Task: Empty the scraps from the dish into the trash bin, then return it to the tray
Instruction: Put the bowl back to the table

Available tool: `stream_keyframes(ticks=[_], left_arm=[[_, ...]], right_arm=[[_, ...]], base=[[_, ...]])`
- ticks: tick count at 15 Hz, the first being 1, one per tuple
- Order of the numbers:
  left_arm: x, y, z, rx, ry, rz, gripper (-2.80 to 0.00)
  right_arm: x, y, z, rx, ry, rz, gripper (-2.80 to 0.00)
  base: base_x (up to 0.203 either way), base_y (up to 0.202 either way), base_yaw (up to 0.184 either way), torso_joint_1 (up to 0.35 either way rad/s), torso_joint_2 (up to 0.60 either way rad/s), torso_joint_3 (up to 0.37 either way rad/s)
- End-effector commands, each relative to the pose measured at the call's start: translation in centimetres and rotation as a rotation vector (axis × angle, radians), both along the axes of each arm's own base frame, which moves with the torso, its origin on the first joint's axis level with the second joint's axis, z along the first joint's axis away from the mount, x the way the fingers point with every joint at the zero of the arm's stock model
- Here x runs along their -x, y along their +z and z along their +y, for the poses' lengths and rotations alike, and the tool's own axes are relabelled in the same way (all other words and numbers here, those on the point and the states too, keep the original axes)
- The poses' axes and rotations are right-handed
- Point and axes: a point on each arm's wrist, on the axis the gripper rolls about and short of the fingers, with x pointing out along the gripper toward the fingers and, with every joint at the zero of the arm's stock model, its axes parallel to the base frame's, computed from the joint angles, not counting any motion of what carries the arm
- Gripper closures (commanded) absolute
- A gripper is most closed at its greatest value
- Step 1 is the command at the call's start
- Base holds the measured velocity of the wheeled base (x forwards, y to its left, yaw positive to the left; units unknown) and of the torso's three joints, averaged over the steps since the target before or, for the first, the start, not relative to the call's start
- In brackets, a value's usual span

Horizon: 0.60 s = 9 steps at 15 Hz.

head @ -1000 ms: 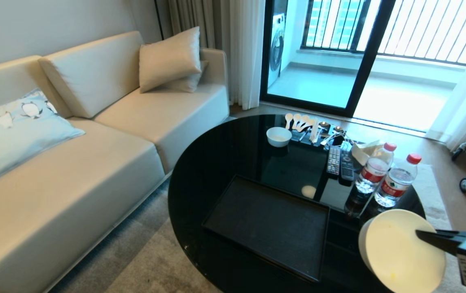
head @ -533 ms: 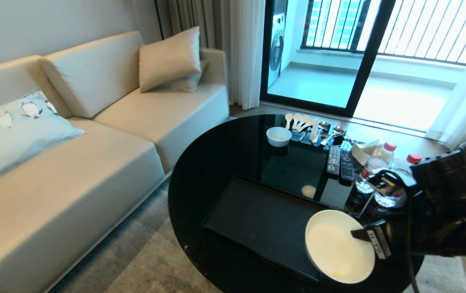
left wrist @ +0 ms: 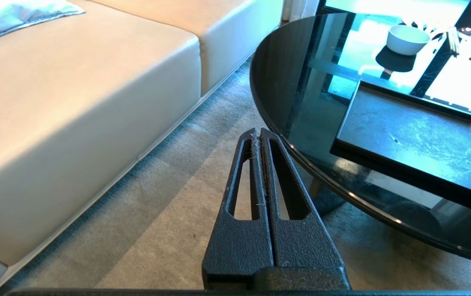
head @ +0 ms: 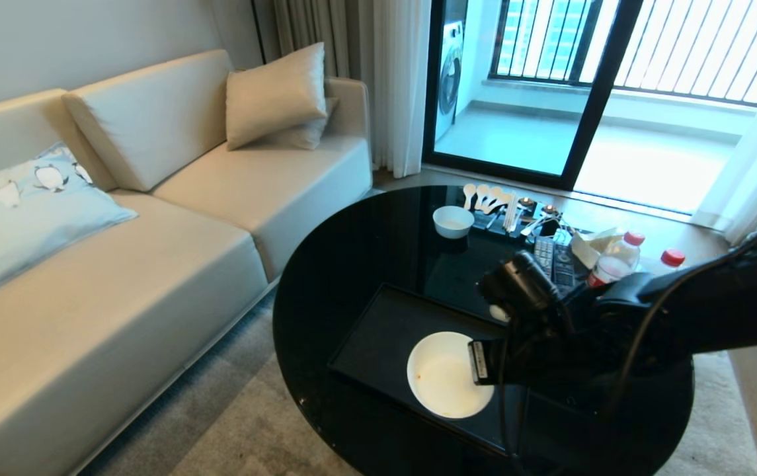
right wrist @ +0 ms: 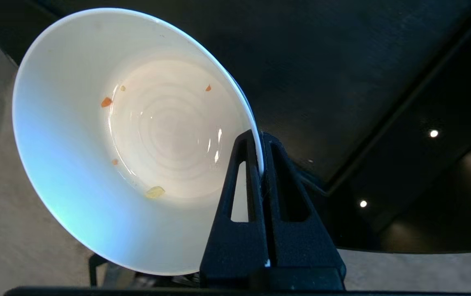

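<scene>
No legible text anywhere. The white sticker (head: 478,361) on the black right gripper and the red bottle labels (head: 606,270) were unreadable.

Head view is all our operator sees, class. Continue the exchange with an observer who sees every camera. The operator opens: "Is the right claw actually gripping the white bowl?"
Observer: Yes. The right wrist view shows the right claw shut on the dish at its rim, one finger inside and one outside.
Operator: Is the dish empty?
Observer: Not quite. A few small orange and yellow scraps stick to its inside.
Operator: Where is the left claw?
Observer: The left claw is shut on nothing, above the carpet beside the table.
</scene>
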Motion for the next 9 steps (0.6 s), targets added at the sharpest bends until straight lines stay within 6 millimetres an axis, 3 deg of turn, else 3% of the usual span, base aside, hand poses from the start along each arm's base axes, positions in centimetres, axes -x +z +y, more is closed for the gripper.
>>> stream_keyframes(ticks=[1, 4, 9], left_arm=[[0.0, 0.0, 0.0, 0.001, 0.0, -0.001, 0.0], [0.0, 0.0, 0.0, 0.001, 0.0, -0.001, 0.0], [0.0, 0.0, 0.0, 0.001, 0.0, -0.001, 0.0]], right_arm=[[-2.4, -2.7, 2.9, -0.009, -0.097, 0.074, 0.0], [-4.5, -4.3, 3.9, -0.014, -0.256, 0.111, 0.0], [-7.1, -5.5, 1.5, -0.015, -0.355, 0.117, 0.0]], base=[[0.0, 0.0, 0.0, 0.0, 0.0, 0.0], [0.0, 0.0, 0.0, 0.0, 0.0, 0.0], [0.0, 0.0, 0.0, 0.0, 0.0, 0.0]])
